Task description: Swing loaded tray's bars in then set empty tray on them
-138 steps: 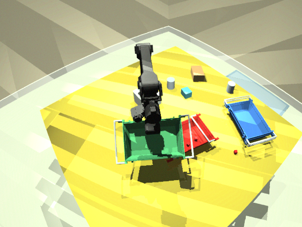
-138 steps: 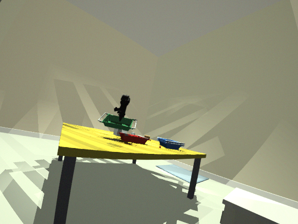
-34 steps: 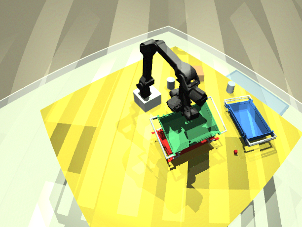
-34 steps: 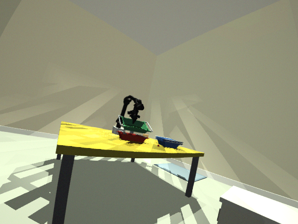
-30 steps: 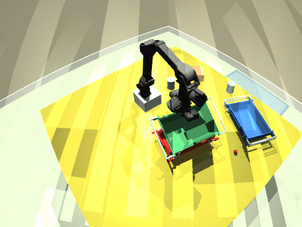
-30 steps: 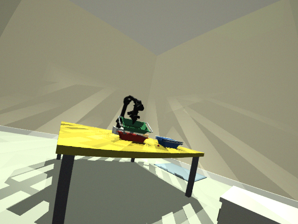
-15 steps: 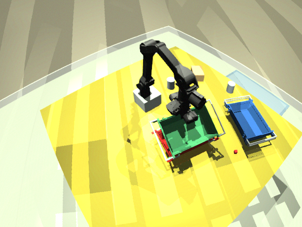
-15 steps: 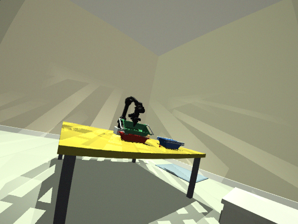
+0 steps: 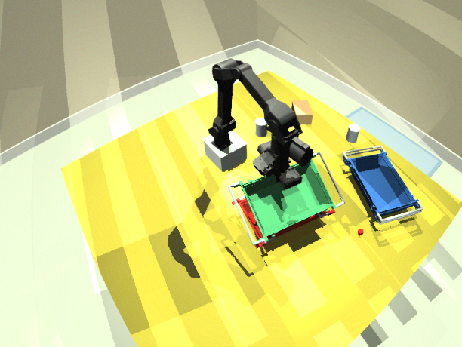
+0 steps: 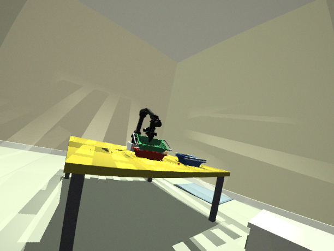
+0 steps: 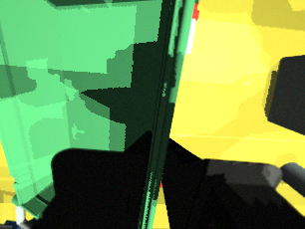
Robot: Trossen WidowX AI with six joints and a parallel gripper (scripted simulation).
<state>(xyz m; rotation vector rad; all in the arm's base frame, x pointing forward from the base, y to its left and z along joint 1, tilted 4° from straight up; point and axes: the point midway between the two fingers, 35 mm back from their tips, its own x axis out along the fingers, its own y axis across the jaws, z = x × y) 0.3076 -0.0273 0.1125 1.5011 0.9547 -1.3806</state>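
My gripper is shut on the green tray's long side wall, nearest the arm base. The empty green tray is over the red tray, close above it or touching; I cannot tell which. The green tray's left bar and right bar stand out past its ends. The green tray looks slightly tilted in the exterior view. It hides the red tray's bars and nearly all of its load.
An empty blue tray stands at the right. A small red block lies between the trays. One grey cylinder stands near the arm, another cylinder behind the blue tray, and an orange block behind the arm.
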